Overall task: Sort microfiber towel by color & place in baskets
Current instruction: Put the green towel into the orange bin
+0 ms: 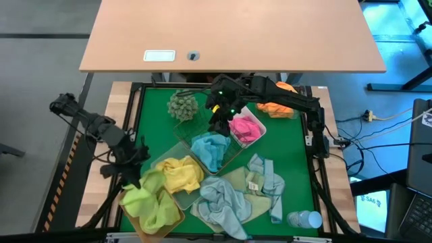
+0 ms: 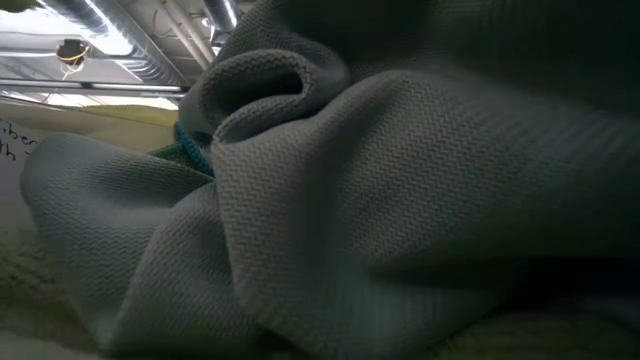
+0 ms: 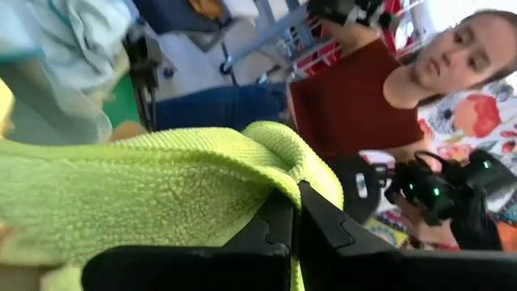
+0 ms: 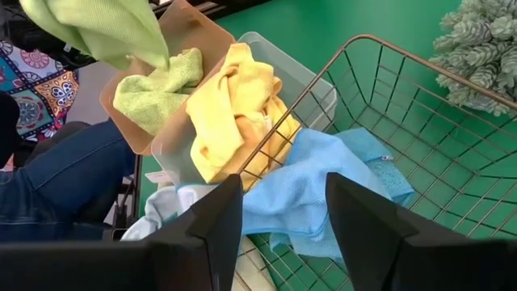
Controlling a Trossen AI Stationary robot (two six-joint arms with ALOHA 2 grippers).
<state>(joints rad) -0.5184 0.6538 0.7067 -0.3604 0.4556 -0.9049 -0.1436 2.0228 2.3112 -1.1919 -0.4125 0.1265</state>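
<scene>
The left gripper (image 1: 140,177) hangs at the near left of the table, jaws clamped on a lime green towel (image 3: 153,182) above the amber basket (image 1: 177,214), where more lime green cloth (image 1: 145,201) lies. The right gripper (image 1: 219,115) hovers over the wire mesh basket (image 4: 404,121) at the table's middle, jaws apart and holding nothing, a light blue towel (image 4: 319,202) below it. Yellow towels (image 1: 181,174) fill the frosted clear basket (image 4: 279,48); a pink towel (image 1: 246,128) sits in the white basket (image 1: 259,125). An orange towel (image 1: 278,106) lies far right.
</scene>
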